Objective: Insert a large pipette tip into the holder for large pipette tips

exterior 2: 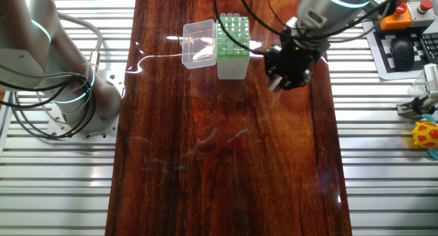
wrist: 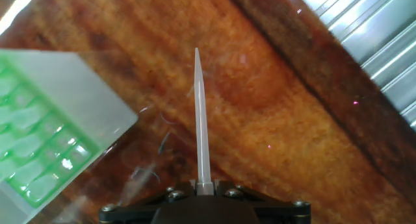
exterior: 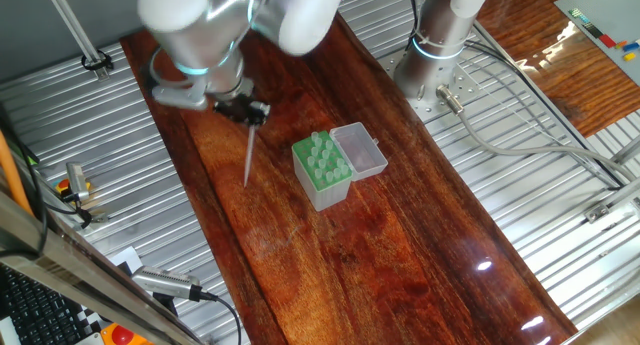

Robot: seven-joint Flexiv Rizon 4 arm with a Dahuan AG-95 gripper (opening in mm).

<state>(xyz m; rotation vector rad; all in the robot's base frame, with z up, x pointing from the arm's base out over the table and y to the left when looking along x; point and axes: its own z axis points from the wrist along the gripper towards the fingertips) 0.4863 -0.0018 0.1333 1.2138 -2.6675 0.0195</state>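
Note:
My gripper [exterior: 243,110] is shut on the large pipette tip [exterior: 249,155], a long clear tapered tube that hangs point down above the wooden table. In the hand view the tip [wrist: 201,120] runs straight out from the closed jaws at the gripper [wrist: 205,185], with its point over bare wood. The holder [exterior: 321,171], a small green box with a grid of pale green holes, stands to the right of the tip in one fixed view and at the left in the hand view [wrist: 39,146]. Its clear lid [exterior: 359,150] lies open beside it. The gripper also shows in the other fixed view [exterior 2: 287,68], right of the holder [exterior 2: 233,48].
The dark wooden board [exterior: 400,255] lies on a ribbed metal table [exterior: 100,135]. The arm's base [exterior: 435,55] with cables stands at the back right. A keyboard and an orange button box [exterior 2: 400,17] sit at the far edge in the other fixed view.

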